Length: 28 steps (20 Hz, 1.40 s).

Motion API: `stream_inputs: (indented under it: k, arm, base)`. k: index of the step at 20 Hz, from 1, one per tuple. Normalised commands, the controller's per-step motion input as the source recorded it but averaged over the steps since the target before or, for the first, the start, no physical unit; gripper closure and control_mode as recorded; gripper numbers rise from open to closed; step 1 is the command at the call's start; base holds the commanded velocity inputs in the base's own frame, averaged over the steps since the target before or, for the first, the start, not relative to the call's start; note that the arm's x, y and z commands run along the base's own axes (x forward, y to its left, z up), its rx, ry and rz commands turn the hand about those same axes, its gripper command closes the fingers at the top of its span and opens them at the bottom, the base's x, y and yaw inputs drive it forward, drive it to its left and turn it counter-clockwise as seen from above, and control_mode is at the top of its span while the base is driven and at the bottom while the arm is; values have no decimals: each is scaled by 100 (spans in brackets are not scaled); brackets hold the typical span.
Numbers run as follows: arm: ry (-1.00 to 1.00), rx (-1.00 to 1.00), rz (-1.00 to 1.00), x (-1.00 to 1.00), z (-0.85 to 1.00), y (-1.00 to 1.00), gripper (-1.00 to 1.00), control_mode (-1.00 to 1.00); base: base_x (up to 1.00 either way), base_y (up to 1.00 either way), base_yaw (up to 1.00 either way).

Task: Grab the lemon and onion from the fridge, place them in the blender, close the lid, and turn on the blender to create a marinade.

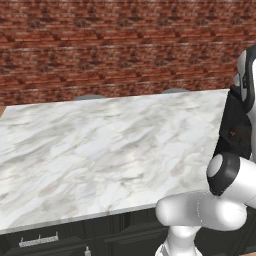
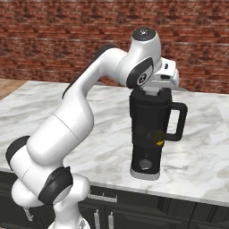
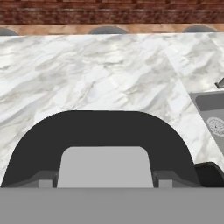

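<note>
Marble tabletop [image 2: 201,170] carries the blender [image 2: 150,134]; the tool [image 2: 154,91] grasps the lid [image 3: 105,144], seating it on top.

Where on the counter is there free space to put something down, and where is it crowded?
The marble counter is bare from its front edge back to the brick wall, left of the blender. It is crowded at the blender itself, where the gripper sits on the lid.
</note>
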Motion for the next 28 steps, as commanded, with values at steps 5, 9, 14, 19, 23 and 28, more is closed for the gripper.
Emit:
stream_inputs:
  k: [5,9,14,19,23,28]
  arm:
    - [1,-1,0,11,-23,0,100,-100]
    - [8,0,0,-36,-29,0,100,-100]
    - [2,0,0,-43,-5,0,100,-100]
    - [-5,0,6,1,-1,2,100,-100]
    - [-5,0,18,49,0,0,100,-100]
    - [-12,0,15,20,-3,0,100,-100]
  base:
    - [0,0,0]
    - [0,0,0]
    - [0,0,0]
    - [0,0,0]
    - [0,0,0]
    - [0,0,0]
